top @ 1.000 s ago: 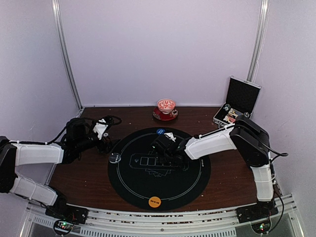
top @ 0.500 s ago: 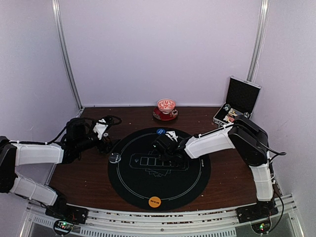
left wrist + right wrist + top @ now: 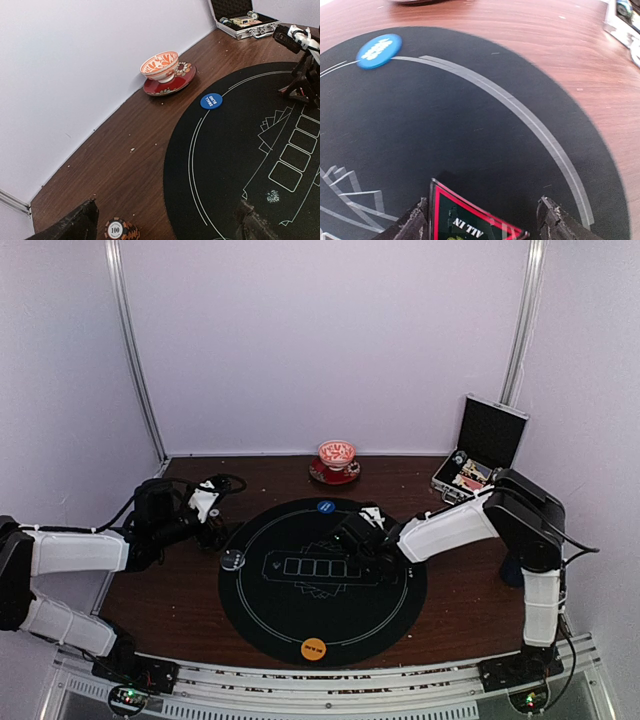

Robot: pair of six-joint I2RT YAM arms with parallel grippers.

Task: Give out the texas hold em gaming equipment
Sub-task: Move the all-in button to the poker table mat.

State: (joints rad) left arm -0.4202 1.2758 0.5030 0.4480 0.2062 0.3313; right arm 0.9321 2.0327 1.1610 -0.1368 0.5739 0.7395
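Observation:
My right gripper (image 3: 482, 226) hangs low over the round black mat (image 3: 300, 615), right of its printed card boxes. A red-edged triangular "ALL IN" plaque (image 3: 470, 220) sits between its open fingers. The plaque's left edge is against the left finger (image 3: 407, 225), with a gap to the right finger. A blue disc (image 3: 324, 506) lies on the mat's far rim, a clear disc (image 3: 233, 559) on its left rim and an orange disc (image 3: 314, 648) on its near rim. My left gripper (image 3: 165, 234) stands wide open and empty over the wood, with a short orange-and-black chip stack (image 3: 116, 230) by its left finger.
A patterned bowl on a red saucer (image 3: 337, 460) stands against the back wall. The silver-edged case (image 3: 480, 455) stands open at the far right with small items inside. White walls close in at the back and left. Bare brown table (image 3: 470, 600) surrounds the mat.
My right arm has moved right across the mat, off the printed card boxes, and its jaws have narrowed. The left arm has not moved.

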